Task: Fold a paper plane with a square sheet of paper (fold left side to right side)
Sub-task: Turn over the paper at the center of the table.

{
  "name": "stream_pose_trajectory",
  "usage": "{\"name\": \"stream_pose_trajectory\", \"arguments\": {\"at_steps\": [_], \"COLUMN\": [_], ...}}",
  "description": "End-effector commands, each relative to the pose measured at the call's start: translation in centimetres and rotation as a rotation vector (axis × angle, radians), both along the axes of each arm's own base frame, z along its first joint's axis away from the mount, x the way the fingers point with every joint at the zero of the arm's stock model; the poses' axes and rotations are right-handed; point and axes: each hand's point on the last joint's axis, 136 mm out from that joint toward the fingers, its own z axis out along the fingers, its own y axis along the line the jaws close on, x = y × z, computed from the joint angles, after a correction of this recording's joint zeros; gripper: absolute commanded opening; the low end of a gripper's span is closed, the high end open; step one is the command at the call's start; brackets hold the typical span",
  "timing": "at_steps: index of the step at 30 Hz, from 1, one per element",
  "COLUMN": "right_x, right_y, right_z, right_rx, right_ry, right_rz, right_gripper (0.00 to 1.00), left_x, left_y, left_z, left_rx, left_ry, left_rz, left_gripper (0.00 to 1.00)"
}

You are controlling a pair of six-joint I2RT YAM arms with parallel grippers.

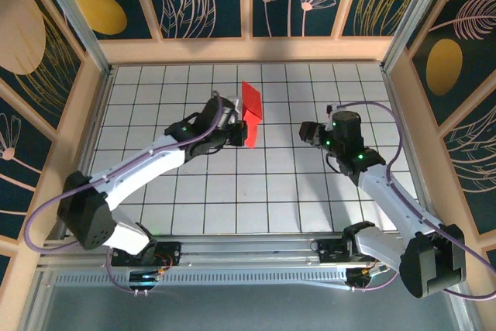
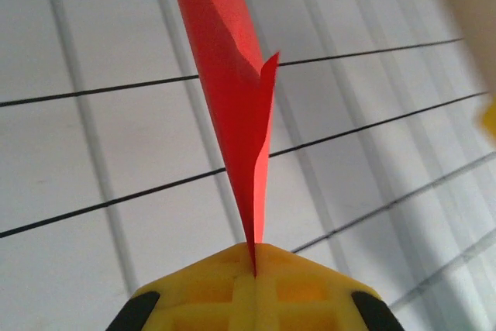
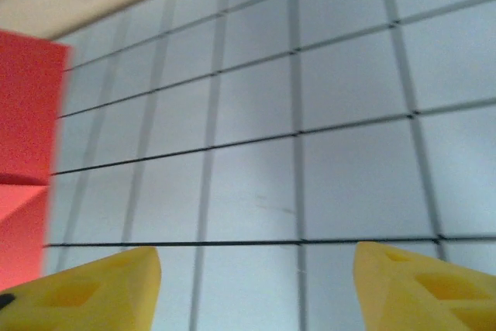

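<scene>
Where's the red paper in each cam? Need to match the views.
Top external: red paper sits upper centre, at the tip of the left pincer.
Left wrist: red paper rises up the centre to the top edge from the left pincer, which is shut on it.
Right wrist: red paper is at the left edge, beyond the open right pincer.
Shared landmark: the white gridded table.

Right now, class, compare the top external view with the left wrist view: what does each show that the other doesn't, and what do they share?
Top external, not left wrist: both arms, and the right gripper standing clear of the paper. Left wrist, not top external: the yellow fingers seen close, shut on the paper's bottom tip, with its folded layers edge-on. Both: the red paper held by the left gripper over the gridded table.
</scene>
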Motion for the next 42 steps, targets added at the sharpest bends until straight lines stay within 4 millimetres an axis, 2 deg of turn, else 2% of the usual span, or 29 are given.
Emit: {"name": "stream_pose_trajectory", "arguments": {"at_steps": [1, 3, 6, 9, 12, 19, 21, 26, 33, 36, 42], "right_x": [-0.9, -1.1, -1.4, -1.7, -2.0, -2.1, -2.1, -2.1, -2.1, -2.2, -2.4], "right_y": [-4.4, -5.2, -6.1, -6.7, -7.1, -7.2, -7.0, -6.5, -5.9, -5.8, -5.3], "right_z": [-1.3, -1.5, -1.5, -1.5, -1.6, -1.9, -1.8, -2.1, -2.6, -2.6, -3.1], "right_rx": [-0.182, -0.19, -0.183, -0.17, -0.156, -0.122, -0.11, -0.08, -0.058, -0.052, -0.036], "right_ry": [0.031, 0.03, 0.023, 0.013, 0.007, 0.012, 0.007, 0.008, 0.026, 0.028, 0.047], "right_rz": [-0.138, -0.168, -0.204, -0.222, -0.225, -0.214, -0.207, -0.187, -0.162, -0.158, -0.137], "right_gripper": [0.74, 0.78, 0.82, 0.84, 0.85, 0.85, 0.85, 0.85, 0.85, 0.85, 0.85], "left_x": [-1.0, -0.9, -1.1, -1.6, -2.3, -4.2, -4.5, -5.3, -5.9, -6.2, -6.1], "left_y": [6.9, 8.2, 8.8, 8.1, 6.8, 1.8, 0.8, -1.6, -5.2, -6.5, -9.2], "left_z": [-3.3, -2.5, -3.8, -6.3, -9.3, -15.4, -16.2, -17.6, -17.9, -17.9, -16.0], "left_rx": [0.553, 0.742, 1.003, 1.142, 1.174, 1.03, 0.988, 0.863, 0.698, 0.638, 0.468], "left_ry": [0.023, -0.014, -0.031, -0.019, 0.022, 0.193, 0.225, 0.294, 0.347, 0.369, 0.391], "left_rz": [0.111, 0.183, 0.216, 0.21, 0.191, 0.07, 0.047, -0.005, -0.063, -0.087, -0.143], "left_gripper": [0.0, 0.0, 0.0, 0.0, 0.0, 0.0, 0.01, 0.1, 0.21, 0.29, 0.44]}}
